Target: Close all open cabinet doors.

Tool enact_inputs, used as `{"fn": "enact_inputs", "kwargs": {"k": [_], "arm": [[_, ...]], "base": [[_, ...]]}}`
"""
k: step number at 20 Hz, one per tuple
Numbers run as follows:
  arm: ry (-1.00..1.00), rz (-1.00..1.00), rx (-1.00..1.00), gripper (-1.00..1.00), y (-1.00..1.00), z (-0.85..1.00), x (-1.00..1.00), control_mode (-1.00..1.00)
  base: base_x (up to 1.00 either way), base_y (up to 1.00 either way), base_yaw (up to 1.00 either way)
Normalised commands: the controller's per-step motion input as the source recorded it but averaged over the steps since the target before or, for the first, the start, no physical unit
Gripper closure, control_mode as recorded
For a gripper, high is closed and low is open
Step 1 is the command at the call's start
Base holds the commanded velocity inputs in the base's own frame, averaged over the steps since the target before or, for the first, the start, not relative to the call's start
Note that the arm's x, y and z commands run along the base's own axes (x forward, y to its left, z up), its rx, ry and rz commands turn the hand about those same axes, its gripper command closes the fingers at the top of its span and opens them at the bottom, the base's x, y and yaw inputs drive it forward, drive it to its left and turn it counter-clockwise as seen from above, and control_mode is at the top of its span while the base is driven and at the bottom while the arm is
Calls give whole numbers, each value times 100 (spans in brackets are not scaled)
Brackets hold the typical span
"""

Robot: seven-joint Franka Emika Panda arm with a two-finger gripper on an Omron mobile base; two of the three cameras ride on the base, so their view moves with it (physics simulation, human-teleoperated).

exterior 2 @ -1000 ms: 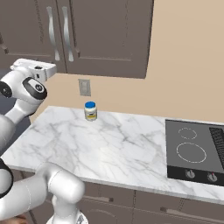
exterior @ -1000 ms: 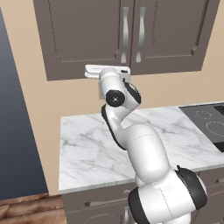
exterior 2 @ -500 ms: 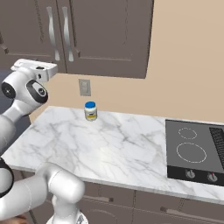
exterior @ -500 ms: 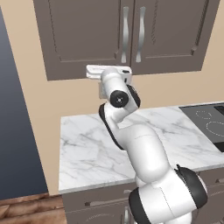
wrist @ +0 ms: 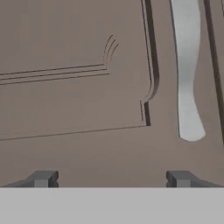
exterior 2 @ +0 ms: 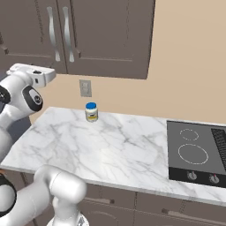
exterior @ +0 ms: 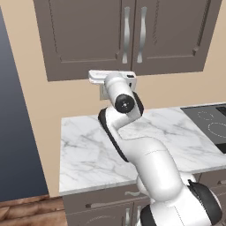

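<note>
On the wall above the counter (exterior 2: 110, 145) hang two cabinet doors, the left door (exterior: 81, 35) and the right door (exterior: 176, 33), side by side, both lying flush with the cabinet front. Each carries one long curved silver handle, two in all: the left handle (exterior: 126, 34) and the right handle (exterior: 142, 34) stand just either side of the seam where the doors meet. In my hand view the left door's recessed panel corner and the lower end of its handle (wrist: 187, 87) sit very close ahead of me.

My gripper (wrist: 112, 178) is raised in front of the lower rail of the left door, near its handle side. My two fingertips (wrist: 43, 178) stand well apart, with nothing between them; they look nearly against the door's lower rail, though I cannot tell whether they touch it. My arm (exterior: 132, 145) rises over the counter's front edge, bends at the elbow above the marble and turns my hand (exterior: 110, 77) up toward the cabinet, with the wrist level.

On the counter stands one small jar with a blue lid (exterior 2: 91, 111), near the back edge below one wall outlet (exterior 2: 85, 88). One black cooktop (exterior 2: 198, 152) with two ring burners lies at the counter's right end.
</note>
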Motion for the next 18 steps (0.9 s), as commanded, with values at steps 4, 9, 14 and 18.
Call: {"fn": "enact_inputs", "kwargs": {"k": [4, 9, 14, 18], "arm": [[13, 0, 0, -100, -10, 26, -54, -100], [20, 0, 0, -100, -20, 30, -52, -100], [6, 1, -2, -100, -46, 9, -57, -100], [6, 1, 0, -100, -56, 18, -58, -100]], "base": [[0, 0, 0], [0, 0, 0], [0, 0, 0], [0, 0, 0]]}}
